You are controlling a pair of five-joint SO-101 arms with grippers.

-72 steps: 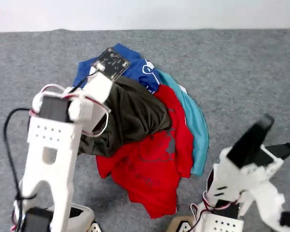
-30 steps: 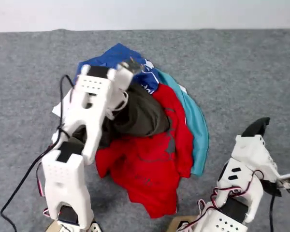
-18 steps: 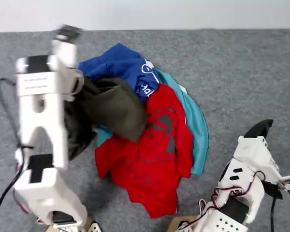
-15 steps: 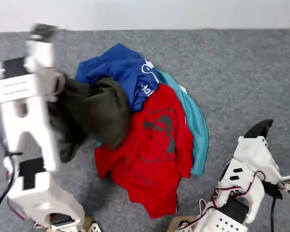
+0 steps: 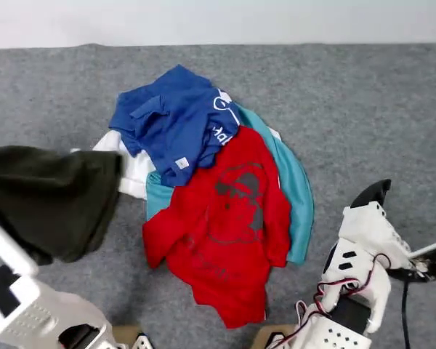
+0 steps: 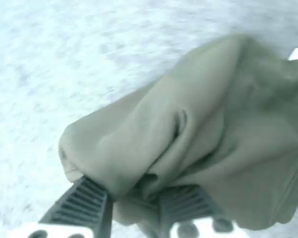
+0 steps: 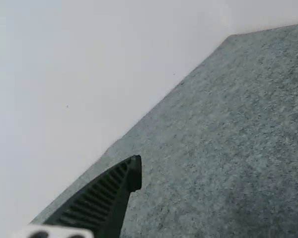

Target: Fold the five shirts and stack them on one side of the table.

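A grey felt bench (image 5: 378, 94) runs under a pale wall. At the left, the left jaws pinch the dark shirt (image 5: 51, 200), held off the pile, likely for folding. The white shirt (image 5: 134, 171), blue shirt (image 5: 171, 116), red shirt (image 5: 225, 225) and teal shirt (image 5: 294, 189) lie heaped mid-bench. The right jaws stand parted, holding nothing.

A grey, felt-like table cover (image 5: 370, 109) runs back to a plain white wall (image 5: 218, 20).
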